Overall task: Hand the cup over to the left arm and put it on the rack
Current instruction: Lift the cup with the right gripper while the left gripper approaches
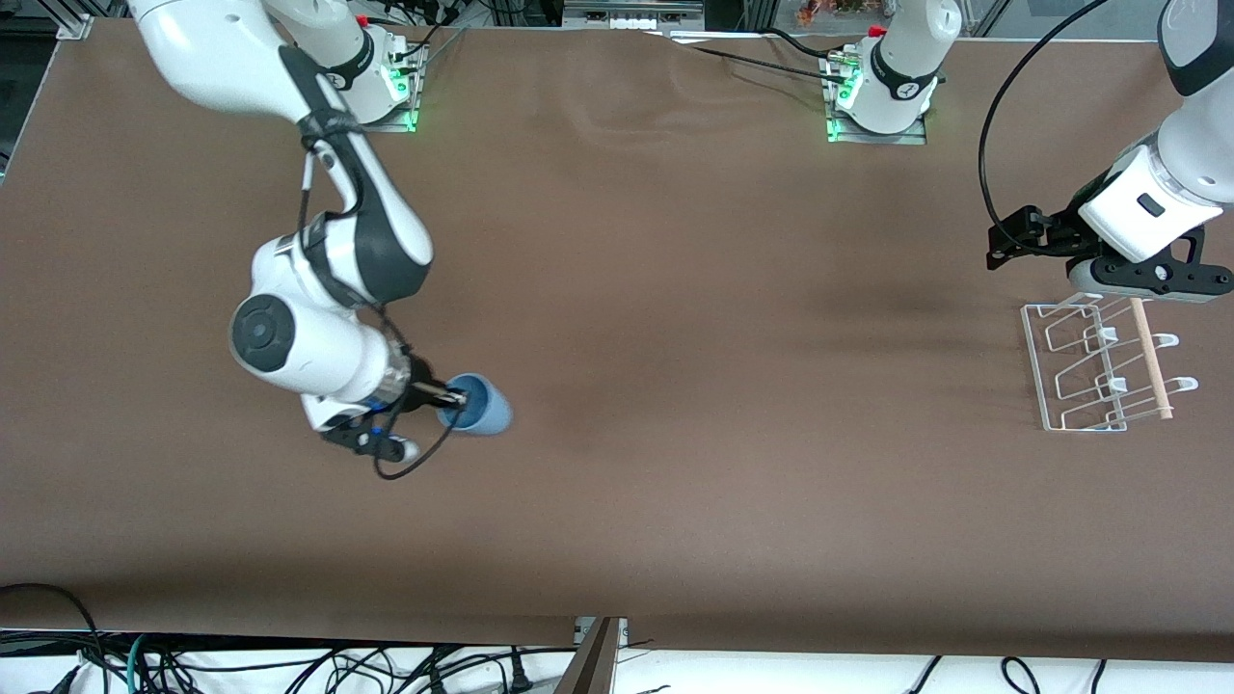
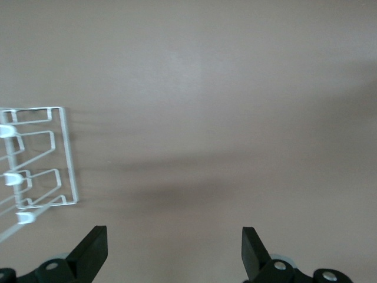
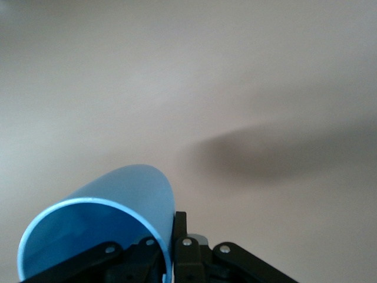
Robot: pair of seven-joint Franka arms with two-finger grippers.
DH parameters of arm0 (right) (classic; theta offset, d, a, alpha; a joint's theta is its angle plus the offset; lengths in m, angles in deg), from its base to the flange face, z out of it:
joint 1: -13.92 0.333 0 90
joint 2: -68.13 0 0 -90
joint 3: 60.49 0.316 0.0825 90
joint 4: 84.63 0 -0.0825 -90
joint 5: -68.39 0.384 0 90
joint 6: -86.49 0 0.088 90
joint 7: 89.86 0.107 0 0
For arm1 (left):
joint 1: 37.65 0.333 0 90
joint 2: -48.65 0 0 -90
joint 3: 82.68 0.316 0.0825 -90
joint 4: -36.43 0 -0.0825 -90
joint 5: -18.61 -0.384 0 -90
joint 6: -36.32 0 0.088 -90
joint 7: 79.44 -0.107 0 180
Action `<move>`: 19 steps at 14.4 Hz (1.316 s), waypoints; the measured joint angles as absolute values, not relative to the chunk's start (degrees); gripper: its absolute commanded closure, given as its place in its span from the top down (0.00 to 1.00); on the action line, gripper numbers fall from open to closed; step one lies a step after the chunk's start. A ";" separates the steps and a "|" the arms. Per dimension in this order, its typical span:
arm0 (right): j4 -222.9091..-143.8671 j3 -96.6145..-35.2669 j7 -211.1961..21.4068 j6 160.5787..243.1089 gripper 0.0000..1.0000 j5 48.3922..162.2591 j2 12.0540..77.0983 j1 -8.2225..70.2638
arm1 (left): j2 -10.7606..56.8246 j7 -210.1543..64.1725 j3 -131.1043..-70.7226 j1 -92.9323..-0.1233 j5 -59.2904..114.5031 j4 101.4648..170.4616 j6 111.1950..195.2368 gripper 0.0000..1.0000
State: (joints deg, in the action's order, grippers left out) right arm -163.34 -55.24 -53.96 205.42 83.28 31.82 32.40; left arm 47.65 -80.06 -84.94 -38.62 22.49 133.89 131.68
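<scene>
Blue cup [image 1: 479,405] is pinched at its rim by the right end effector [image 1: 451,396], well apart from the rack [image 1: 1080,371]; left end effector [image 2: 174,250] hovers beside the rack, fingers spread.

One cup [image 1: 479,404], clamped by its rim between closed fingers [image 3: 154,250]. One rack [image 1: 1094,366], carrying one wooden dowel [image 1: 1151,358], just beside spread fingers [image 2: 89,250]. Two arms, two grippers.

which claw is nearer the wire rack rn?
Left. The left claw hangs open beside the clear wire-frame rack; the right claw grips the light-blue plastic cup toward the right arm's end.
</scene>
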 measured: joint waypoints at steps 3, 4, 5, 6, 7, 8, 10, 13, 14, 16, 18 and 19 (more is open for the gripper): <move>-159.54 -53.92 -43.84 206.17 0.00 91.06 31.80 37.17 | 47.13 -81.16 -85.00 -38.57 27.71 133.96 129.04 1.00; -158.29 -53.49 -40.79 207.54 0.00 93.74 31.81 38.74 | 46.75 -83.31 -85.05 -38.59 30.37 133.99 127.96 1.00; -157.16 -53.26 -37.90 209.50 0.00 96.28 31.81 40.41 | 46.19 -86.35 -85.11 -38.60 32.36 134.01 126.76 1.00; -156.05 -53.16 -35.18 211.70 0.00 98.42 31.82 42.05 | 45.47 -89.79 -85.20 -38.63 33.48 134.03 125.69 1.00; -154.90 -53.09 -32.51 213.39 0.00 100.09 31.83 43.57 | 44.63 -93.80 -85.32 -38.69 33.98 134.04 125.11 1.00; -153.67 -53.04 -30.02 214.28 0.00 101.33 31.84 44.86 | 43.69 -98.66 -85.44 -38.76 34.61 134.05 124.92 1.00; -150.88 -52.87 -25.81 214.53 0.00 103.16 31.87 46.88 | 41.05 -110.92 -85.63 -38.91 38.76 134.16 124.80 1.00; -149.13 -50.77 -22.42 216.21 0.00 103.73 31.87 47.89 | 35.04 -128.30 -85.94 -39.32 45.86 134.45 124.69 1.00; -149.12 -50.19 -21.93 217.07 0.00 103.74 31.87 48.00 | 33.17 -132.37 -86.34 -39.47 47.31 134.44 125.04 1.00; -149.12 -49.83 -21.36 217.80 0.00 103.74 31.83 48.13 | 31.03 -139.57 -87.29 -39.79 49.46 134.28 127.47 1.00; -149.12 -49.83 -21.12 217.88 0.00 103.76 31.77 48.11 | 30.91 -147.33 -88.59 -40.26 52.49 133.97 130.78 1.00; -149.13 -49.83 -21.08 217.90 0.00 103.76 31.74 48.11 | 30.98 -150.74 -89.27 -40.59 53.51 133.67 132.45 1.00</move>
